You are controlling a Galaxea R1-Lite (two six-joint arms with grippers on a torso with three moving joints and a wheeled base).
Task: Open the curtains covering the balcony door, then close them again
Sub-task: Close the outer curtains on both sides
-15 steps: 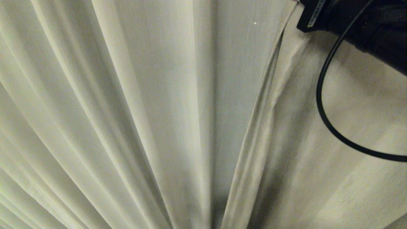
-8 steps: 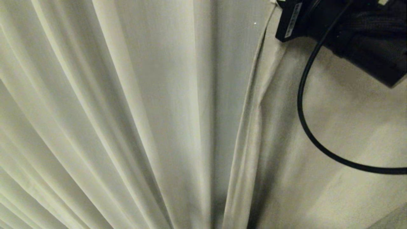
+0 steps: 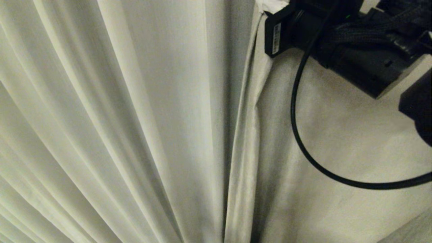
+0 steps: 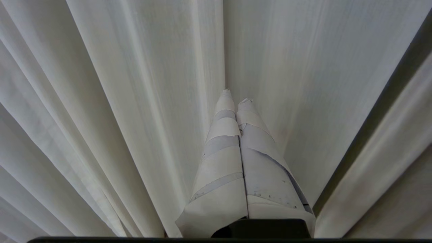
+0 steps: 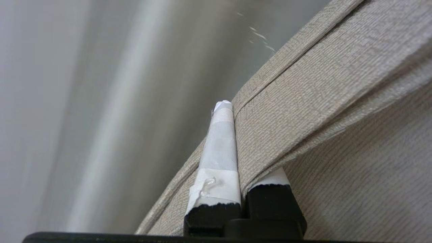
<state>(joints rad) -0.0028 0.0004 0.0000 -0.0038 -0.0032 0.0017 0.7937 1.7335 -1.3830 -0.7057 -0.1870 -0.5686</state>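
Cream-white pleated curtains [image 3: 135, 118] fill the head view, and the balcony door is hidden behind them. The right panel [image 3: 337, 141] ends in a folded hem [image 3: 243, 152] that runs down the middle beside the left panel's pleats. My right arm [image 3: 354, 50] reaches in at the top right. My right gripper [image 5: 236, 114] is shut on that woven hem [image 5: 303, 91]: one taped finger [image 5: 219, 145] lies on the near face, the other is mostly covered by fabric. My left gripper [image 4: 236, 96] is shut with nothing between its fingers, pointing at the left curtain [image 4: 152, 101].
A black cable [image 3: 297, 128] loops down from the right wrist across the right panel. A grey strip of floor or wall [image 3: 411, 229] shows at the lower right corner. A dark gap between pleats [image 4: 388, 118] runs beside the left gripper.
My right arm has moved left across the head view, dragging the hem of the right panel with it toward the left panel. The left pleats have stayed still.
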